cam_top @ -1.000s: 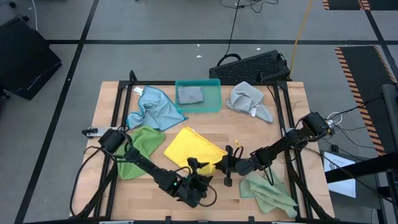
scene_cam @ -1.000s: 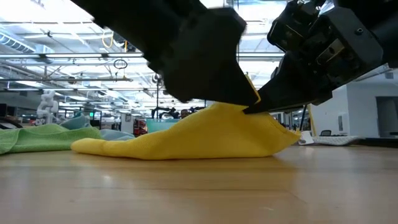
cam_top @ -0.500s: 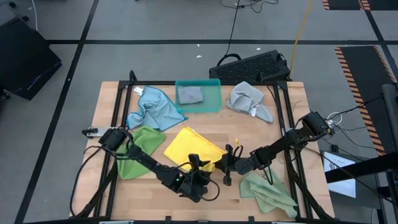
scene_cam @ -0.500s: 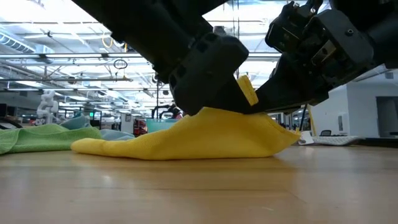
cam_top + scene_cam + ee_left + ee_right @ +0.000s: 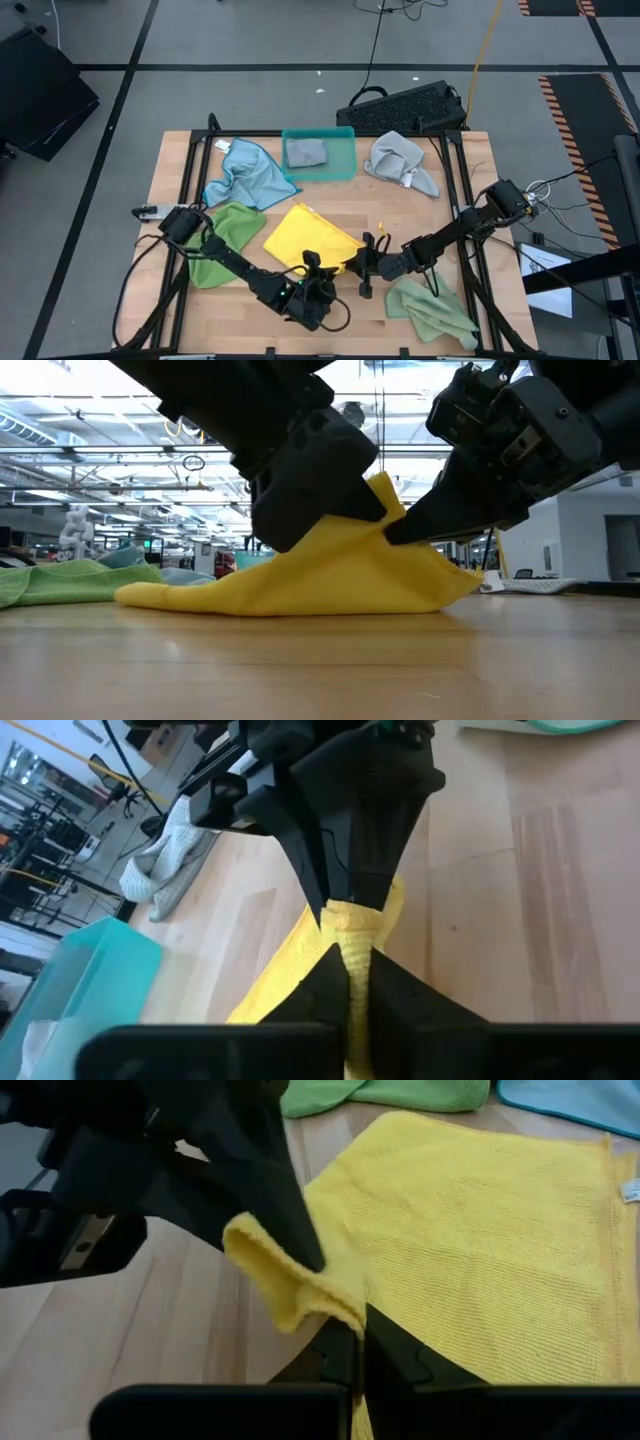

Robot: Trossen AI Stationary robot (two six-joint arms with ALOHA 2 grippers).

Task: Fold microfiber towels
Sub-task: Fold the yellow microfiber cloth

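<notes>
The yellow towel point(image 5: 306, 238) lies mid-table, most of it flat, with its near right edge pulled up into a peak point(image 5: 383, 497). My left gripper point(image 5: 350, 956) comes from the near left and is shut on that raised edge. My right gripper point(image 5: 358, 1338) comes from the right and is shut on the same edge, right beside it. In the low view the two dark grippers, left point(image 5: 318, 480) and right point(image 5: 420, 525), meet at the peak. My left gripper pinches a bunched fold of the yellow towel's near right edge point(image 5: 352, 925) between its two fingers, slanting down from the near left. The fold stands up above the fingers; the rest of the towel lies on the table. My right gripper pinches the same edge point(image 5: 335, 1305) between its two fingers, slanting down from the table's right. A loose curl of cloth point(image 5: 262, 1245) stands up beyond the fingers. The held edge is lifted, while the towel's far part point(image 5: 480, 1230) stays flat on the table.
A green towel point(image 5: 222, 240) and a light blue towel point(image 5: 245, 172) lie at the left. A teal tray point(image 5: 340, 165) holding a grey towel point(image 5: 305, 152) stands at the far middle. Another grey towel point(image 5: 402, 162) lies far right, and a second green towel point(image 5: 430, 310) near right.
My left gripper has shut on the yellow towel's raised edge next to my right gripper, rolling a little as it did. The edge between the two grippers now bunches up higher. My right gripper has kept still.
</notes>
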